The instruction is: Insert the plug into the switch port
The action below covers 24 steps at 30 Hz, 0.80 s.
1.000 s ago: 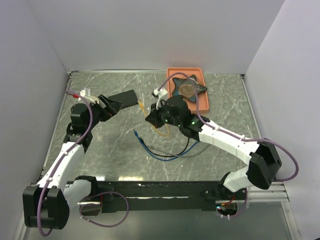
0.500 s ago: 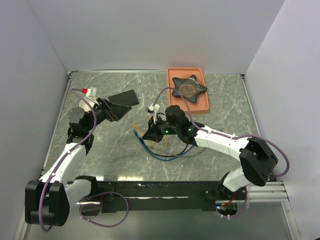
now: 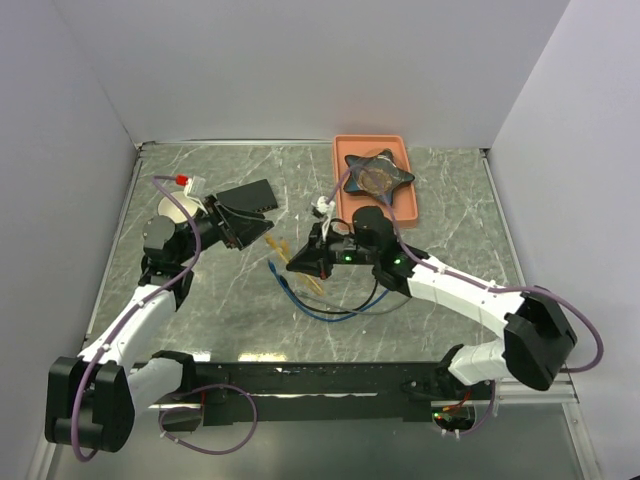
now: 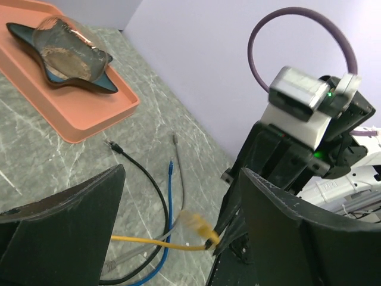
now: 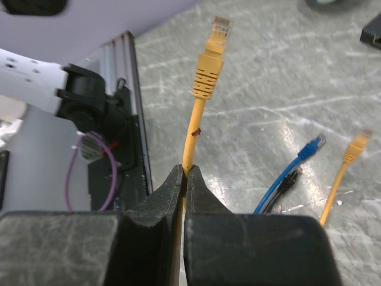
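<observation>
- The right gripper point(image 5: 184, 173) is clamped tight on the yellow cable point(image 5: 191, 134), a short way behind the plug point(image 5: 213, 59), which stands straight out past the fingertips.
- In the overhead view the right gripper point(image 3: 297, 264) sits near the middle of the grey marbled worktop point(image 3: 450, 250) and points toward the left of the frame.
- The left gripper point(image 4: 181, 179) has its jaws wide apart with nothing between them. Through the gap we see the plug point(image 4: 193, 221) and the right arm behind it.
- The flat black box point(image 3: 247, 198) lies left of centre in the upper half of the overhead frame. The left gripper point(image 3: 232, 225) is at its lower edge, and we cannot tell whether they touch.
- We can make out the row of small sockets along the lower edge of the box. The plug is apart from the box, lower and to the right.
- A blue cable point(image 3: 300, 305) and a black cable point(image 3: 370, 295) lie loose on the worktop below the right gripper.
- An orange tray point(image 3: 345, 150) at upper centre holds a dark star-shaped dish point(image 3: 400, 178).
</observation>
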{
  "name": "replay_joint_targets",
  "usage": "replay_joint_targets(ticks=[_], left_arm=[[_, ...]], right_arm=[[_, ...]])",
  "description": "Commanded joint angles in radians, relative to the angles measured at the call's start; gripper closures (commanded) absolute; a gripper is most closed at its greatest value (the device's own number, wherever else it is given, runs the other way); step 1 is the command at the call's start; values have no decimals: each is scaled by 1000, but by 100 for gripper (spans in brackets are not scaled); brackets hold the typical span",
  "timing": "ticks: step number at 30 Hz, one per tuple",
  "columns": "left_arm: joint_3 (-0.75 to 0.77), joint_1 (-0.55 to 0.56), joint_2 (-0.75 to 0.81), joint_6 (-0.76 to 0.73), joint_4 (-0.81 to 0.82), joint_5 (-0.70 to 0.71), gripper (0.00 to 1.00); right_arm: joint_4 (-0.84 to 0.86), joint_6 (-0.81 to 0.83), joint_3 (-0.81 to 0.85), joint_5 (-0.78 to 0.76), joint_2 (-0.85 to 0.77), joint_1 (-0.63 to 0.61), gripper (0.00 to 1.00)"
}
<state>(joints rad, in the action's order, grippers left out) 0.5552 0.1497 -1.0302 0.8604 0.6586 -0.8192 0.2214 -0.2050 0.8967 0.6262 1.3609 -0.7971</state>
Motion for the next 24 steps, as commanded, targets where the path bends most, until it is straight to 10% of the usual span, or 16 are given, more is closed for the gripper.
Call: replay_joint_targets(ticks=[1, 24], left_arm=[[12, 16, -2, 15, 113, -38, 16], [-20, 31, 62, 86, 313, -119, 14]], right_arm=[[136, -53, -34, 84, -83, 47, 100], [486, -303, -108, 446, -71, 165, 100]])
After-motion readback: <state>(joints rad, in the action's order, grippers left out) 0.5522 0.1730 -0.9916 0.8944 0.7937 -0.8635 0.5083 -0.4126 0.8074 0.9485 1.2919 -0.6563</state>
